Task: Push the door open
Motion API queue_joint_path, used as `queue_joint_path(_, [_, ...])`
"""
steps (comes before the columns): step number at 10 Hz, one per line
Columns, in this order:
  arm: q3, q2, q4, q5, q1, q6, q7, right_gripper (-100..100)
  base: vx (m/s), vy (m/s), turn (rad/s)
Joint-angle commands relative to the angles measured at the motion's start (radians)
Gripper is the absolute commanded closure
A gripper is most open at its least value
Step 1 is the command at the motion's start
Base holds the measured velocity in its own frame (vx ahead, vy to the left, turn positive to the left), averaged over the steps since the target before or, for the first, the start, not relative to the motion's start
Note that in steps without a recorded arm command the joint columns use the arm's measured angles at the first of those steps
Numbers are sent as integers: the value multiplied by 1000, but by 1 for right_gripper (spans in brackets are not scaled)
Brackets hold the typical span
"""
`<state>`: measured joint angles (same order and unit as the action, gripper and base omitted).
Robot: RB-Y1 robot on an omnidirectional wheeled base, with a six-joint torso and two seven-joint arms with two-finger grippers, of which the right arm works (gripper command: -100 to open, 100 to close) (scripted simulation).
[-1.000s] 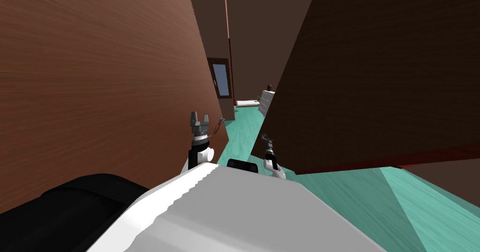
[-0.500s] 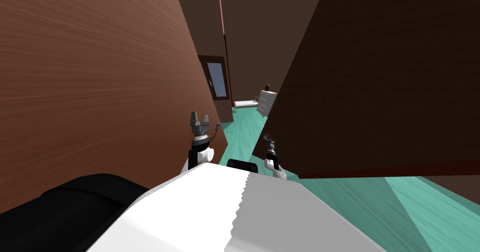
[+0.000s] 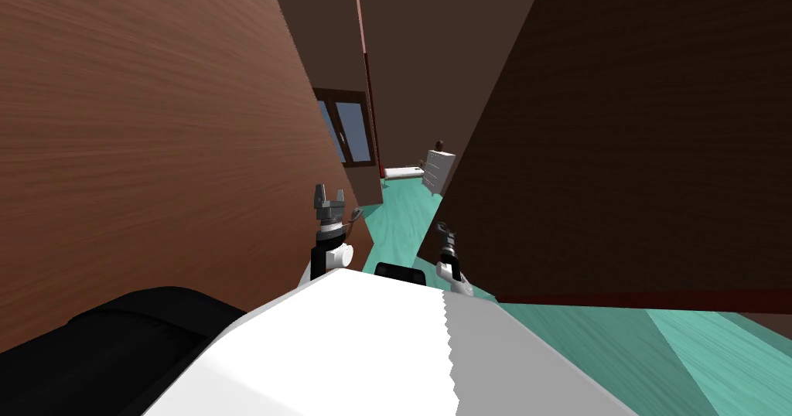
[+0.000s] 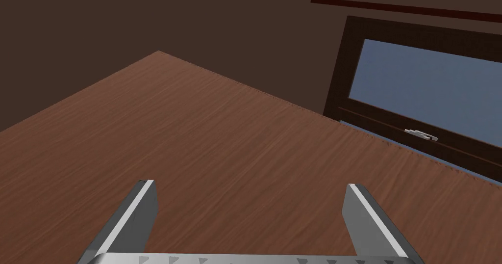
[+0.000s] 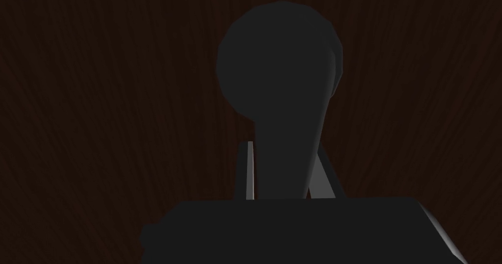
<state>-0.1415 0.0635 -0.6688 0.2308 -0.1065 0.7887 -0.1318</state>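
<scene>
Door [image 3: 619, 125] of dark wood grain on my right, its handle gripped by the right claw [image 3: 444, 235].

It stands as a broad, shaded, almost black-brown slab taking the right side of the head view, with a dull red strip [image 3: 619, 299] along its bottom edge above the teal floor [image 3: 402, 230]. On its face sits a dark handle [image 5: 282, 79], a round base with a lever running down from it. The right claw's two fingers press the lever's sides, closed on it. The left claw [image 3: 329, 196] is raised just beside a lighter brown wood-grain panel [image 3: 155, 141] on my left, its fingers spread wide apart. A small grey lever [image 3: 356, 213] juts out near that panel's edge. Between the two slabs the floor runs on to a white dresser [image 3: 438, 168] and a dark-framed window [image 3: 348, 129].
</scene>
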Motion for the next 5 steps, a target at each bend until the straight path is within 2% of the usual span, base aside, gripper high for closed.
queue_joint_path(1, [-10,3,-33,4,8,-6,-13,100,121,6,-21])
queue_joint_path(5, [-53,-31,-34,26,0,4,-69,100,204,14,-89])
